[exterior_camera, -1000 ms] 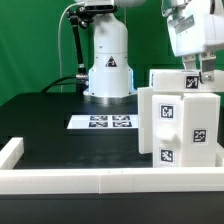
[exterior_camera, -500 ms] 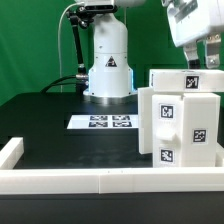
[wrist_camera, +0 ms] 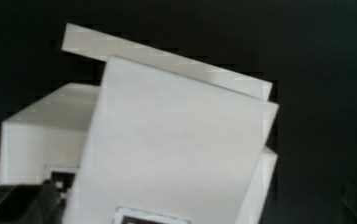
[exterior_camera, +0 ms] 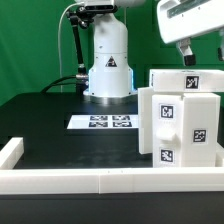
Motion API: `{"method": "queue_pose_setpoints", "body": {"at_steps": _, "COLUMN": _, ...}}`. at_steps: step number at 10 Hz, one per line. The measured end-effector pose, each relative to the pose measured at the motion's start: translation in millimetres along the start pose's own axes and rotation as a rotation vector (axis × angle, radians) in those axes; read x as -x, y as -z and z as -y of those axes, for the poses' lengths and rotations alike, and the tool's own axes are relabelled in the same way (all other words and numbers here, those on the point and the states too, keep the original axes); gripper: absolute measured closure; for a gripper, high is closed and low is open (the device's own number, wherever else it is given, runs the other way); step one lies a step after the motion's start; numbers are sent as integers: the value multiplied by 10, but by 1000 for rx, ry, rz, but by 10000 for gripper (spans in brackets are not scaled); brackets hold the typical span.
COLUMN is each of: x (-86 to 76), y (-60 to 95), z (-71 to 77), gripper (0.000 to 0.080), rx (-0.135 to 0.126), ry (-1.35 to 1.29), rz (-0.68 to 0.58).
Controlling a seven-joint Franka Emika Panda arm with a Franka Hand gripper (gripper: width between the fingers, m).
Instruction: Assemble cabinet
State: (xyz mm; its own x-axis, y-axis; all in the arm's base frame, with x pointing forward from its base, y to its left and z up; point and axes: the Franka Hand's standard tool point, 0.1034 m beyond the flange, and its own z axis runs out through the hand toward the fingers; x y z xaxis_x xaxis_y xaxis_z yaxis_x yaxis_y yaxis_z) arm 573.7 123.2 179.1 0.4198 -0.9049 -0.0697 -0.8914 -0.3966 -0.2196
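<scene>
The cabinet [exterior_camera: 178, 122] is a white box body with white panels fitted on it and black-and-white tags on its faces. It stands on the black table at the exterior view's right, against the front wall. My gripper [exterior_camera: 200, 50] hangs open above its top and holds nothing. There is a clear gap between the fingers [exterior_camera: 183, 51] and the top panel. In the wrist view the cabinet [wrist_camera: 175, 130] fills the picture from above, with a tag [wrist_camera: 157, 216] at the edge. Two dark fingers show beside the cabinet.
The marker board [exterior_camera: 108, 122] lies flat on the table in front of the arm's white base [exterior_camera: 108, 62]. A long low white border wall [exterior_camera: 90, 179] runs along the table's front, with a corner at the exterior view's left [exterior_camera: 12, 152].
My gripper has let go of the cabinet's top part, opened fully and risen away from it. The cabinet has stayed in place.
</scene>
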Motion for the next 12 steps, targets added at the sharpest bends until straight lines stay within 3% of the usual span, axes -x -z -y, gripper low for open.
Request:
{"method": "queue_pose_setpoints", "body": {"at_steps": 1, "x": 26, "y": -8, "z": 2, "gripper": 3, "rx": 3, "ry": 133, "rz": -2}}
{"method": "queue_pose_setpoints", "body": {"at_steps": 3, "x": 34, "y": -14, "z": 38, "gripper": 3, "rx": 36, "ry": 417, "rz": 25}}
{"method": "queue_pose_setpoints", "body": {"at_steps": 7, "x": 19, "y": -22, "z": 38, "gripper": 3, "rx": 32, "ry": 650, "rz": 22}}
{"method": "queue_pose_setpoints", "body": {"at_steps": 9, "x": -58, "y": -24, "z": 45, "gripper": 3, "rx": 10, "ry": 993, "rz": -3}}
{"method": "queue_pose_setpoints", "body": {"at_steps": 12, "x": -113, "y": 20, "z": 37, "gripper": 3, "rx": 31, "ry": 1278, "rz": 10}}
